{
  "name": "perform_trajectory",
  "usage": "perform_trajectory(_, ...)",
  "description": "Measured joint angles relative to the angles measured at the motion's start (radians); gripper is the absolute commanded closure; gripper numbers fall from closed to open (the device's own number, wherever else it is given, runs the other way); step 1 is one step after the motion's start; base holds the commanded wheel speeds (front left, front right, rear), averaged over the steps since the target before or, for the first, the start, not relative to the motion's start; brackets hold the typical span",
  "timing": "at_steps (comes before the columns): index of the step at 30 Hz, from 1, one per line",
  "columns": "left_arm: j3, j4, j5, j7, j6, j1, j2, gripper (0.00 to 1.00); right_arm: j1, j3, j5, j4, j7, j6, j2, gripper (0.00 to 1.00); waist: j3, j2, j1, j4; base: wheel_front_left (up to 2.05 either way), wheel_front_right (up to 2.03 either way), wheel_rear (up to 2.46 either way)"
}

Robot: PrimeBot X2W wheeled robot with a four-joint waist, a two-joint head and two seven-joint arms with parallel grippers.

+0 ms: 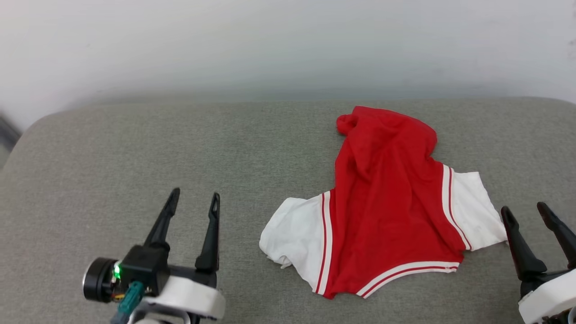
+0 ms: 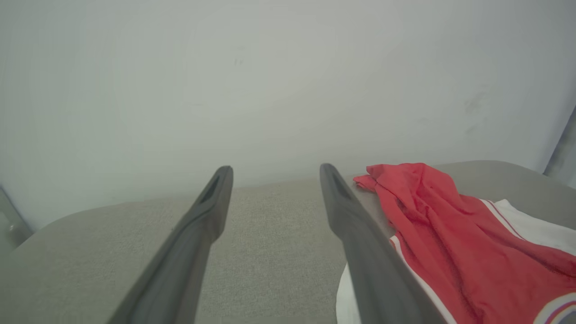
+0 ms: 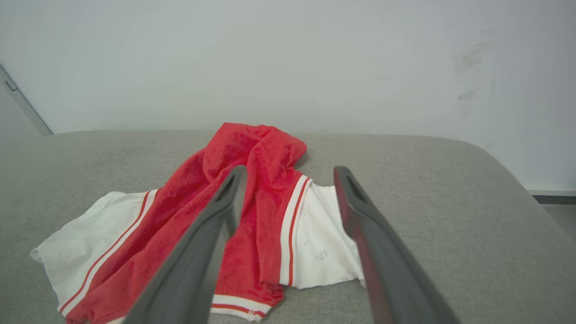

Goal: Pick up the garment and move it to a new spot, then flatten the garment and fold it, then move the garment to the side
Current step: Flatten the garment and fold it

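Both the left tool (image 1: 195, 194) and right tool (image 1: 524, 208) are held apart, empty. Several layers of the bunched garment (image 1: 387, 202) could be pinched together.

The shirt (image 1: 387, 202) was red with white sleeves (thin red and white stripes ran along the edges). The cushion (image 1: 135, 148) was plain grey, the wall (image 1: 270, 45) pale, the fingers (image 1: 209, 238) black.
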Motion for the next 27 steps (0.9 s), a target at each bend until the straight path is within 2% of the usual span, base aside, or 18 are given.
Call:
perform_trajectory(5, 0.013, -0.042, 0.015, -0.002, 0.007, 0.052, -0.002, 0.00, 0.003, -0.025, -0.028, 0.020, 0.135, 0.000, -0.031, 0.00, 0.004, 0.0000, 0.0000, 0.026, 0.00, 0.00, 0.00)
perform_trajectory(6, 0.023, -0.058, 0.027, -0.002, 0.007, 0.055, 0.009, 0.00, -0.021, -0.047, -0.034, 0.031, 0.277, 0.000, -0.076, 0.00, 0.017, 0.0000, 0.0000, 0.039, 0.00, 0.00, 0.00)
perform_trajectory(14, 0.011, -0.081, 0.052, -0.002, -0.003, 0.044, 0.012, 0.00, -0.163, -0.118, 0.029, 0.148, 0.651, 0.000, -0.139, 0.00, 0.083, 0.0000, 0.0001, 0.076, 0.00, 0.00, 0.00)
perform_trajectory(22, -0.007, -0.083, 0.077, -0.002, -0.011, -0.010, -0.015, 0.00, -0.239, -0.136, 0.027, 0.281, 0.817, 0.000, -0.175, 0.00, 0.152, 0.0000, 0.0002, 0.138, 0.00, 0.00, 0.00)
perform_trajectory(27, -0.016, -0.077, 0.080, -0.002, -0.016, -0.020, -0.022, 0.00, -0.241, -0.116, 0.027, 0.321, 0.824, 0.000, -0.172, 0.00, 0.184, 0.0000, 0.0002, 0.166, 0.00, 0.00, 0.00)
